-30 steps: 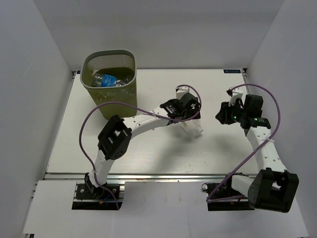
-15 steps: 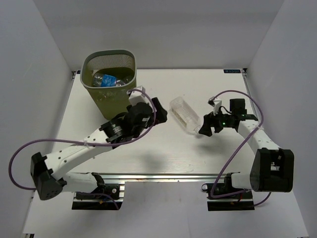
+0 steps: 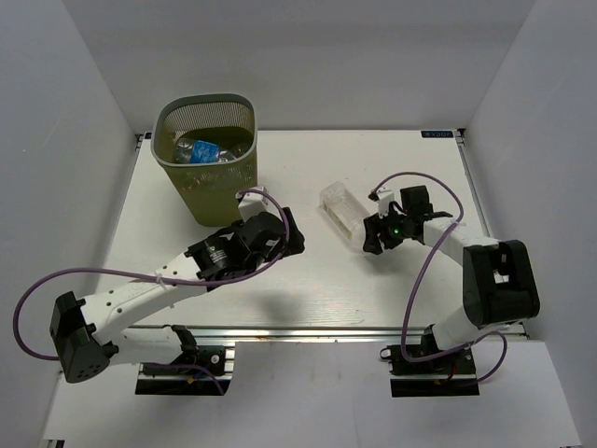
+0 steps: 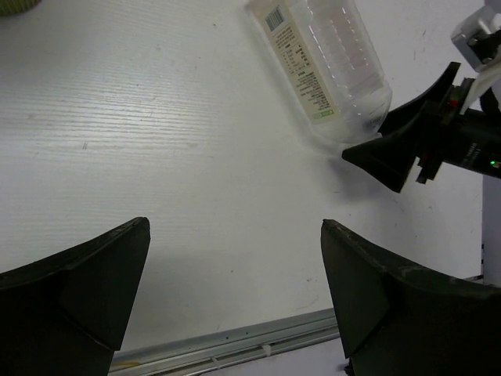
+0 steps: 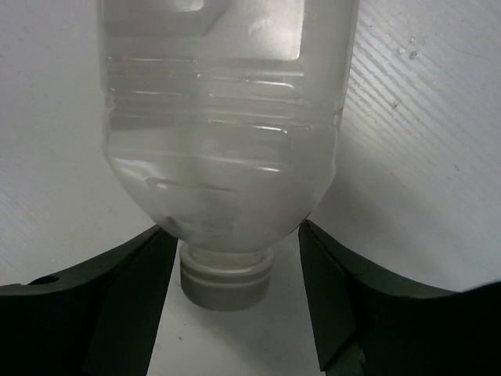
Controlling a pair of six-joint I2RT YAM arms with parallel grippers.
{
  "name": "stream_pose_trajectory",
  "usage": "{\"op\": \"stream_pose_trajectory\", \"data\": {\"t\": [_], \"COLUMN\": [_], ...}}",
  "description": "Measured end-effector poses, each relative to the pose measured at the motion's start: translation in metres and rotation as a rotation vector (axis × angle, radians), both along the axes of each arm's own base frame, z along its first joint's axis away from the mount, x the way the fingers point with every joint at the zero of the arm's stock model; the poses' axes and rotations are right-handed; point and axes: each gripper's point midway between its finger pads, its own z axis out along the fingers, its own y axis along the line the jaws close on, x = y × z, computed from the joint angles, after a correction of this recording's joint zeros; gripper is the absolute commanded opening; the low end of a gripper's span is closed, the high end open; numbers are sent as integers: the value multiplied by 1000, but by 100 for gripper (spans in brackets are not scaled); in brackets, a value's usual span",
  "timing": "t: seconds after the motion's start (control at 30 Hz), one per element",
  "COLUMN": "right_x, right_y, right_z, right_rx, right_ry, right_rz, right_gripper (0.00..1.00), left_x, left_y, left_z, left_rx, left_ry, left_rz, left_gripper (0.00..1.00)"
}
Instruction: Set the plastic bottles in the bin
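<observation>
A larger, squarish clear plastic bottle point(image 3: 341, 211) lies on the white table right of centre, cap toward the near right. My right gripper point(image 3: 373, 237) is open with its fingers on either side of the white cap point(image 5: 225, 276) and neck. The bottle's body point(image 5: 223, 117) fills the right wrist view. My left gripper point(image 3: 291, 235) is open and empty, left of the bottle and well above the table. In the left wrist view the bottle point(image 4: 329, 63) lies at top right. The olive-green mesh bin point(image 3: 222, 187) stands at the far left with several bottles point(image 3: 207, 149) inside, one blue-labelled.
White walls enclose the table on the left, back and right. A metal rail point(image 3: 308, 329) runs along the table's near edge. Purple cables loop off both arms. A sliver of the bin point(image 4: 16, 6) shows at the top left of the left wrist view.
My left arm has drawn back left, away from the bottle, which now lies free on the table. My right gripper has moved left and down to straddle the bottle's cap.
</observation>
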Motion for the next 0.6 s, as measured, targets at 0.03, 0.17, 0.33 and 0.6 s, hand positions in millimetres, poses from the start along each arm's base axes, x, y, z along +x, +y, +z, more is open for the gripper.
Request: {"op": "stream_pose_trajectory", "data": {"t": [0.03, 0.17, 0.33, 0.6], "right_x": [2, 7, 4, 70], "right_y": [1, 3, 5, 37], "right_z": [-2, -3, 10, 189], "right_rx": [-6, -18, -9, 122], "right_ry": [1, -10, -29, -411], "right_rz": [-8, -17, 12, 79], "right_gripper": [56, 23, 0, 0], "left_x": [-1, -6, -14, -47], "left_y": [1, 5, 17, 35], "left_z": [2, 8, 3, -54], "left_rx": [-7, -25, -26, 53], "left_ry": [-2, -4, 7, 164], "left_rz": [2, 5, 12, -34], "left_gripper": [100, 100, 100, 100]}}
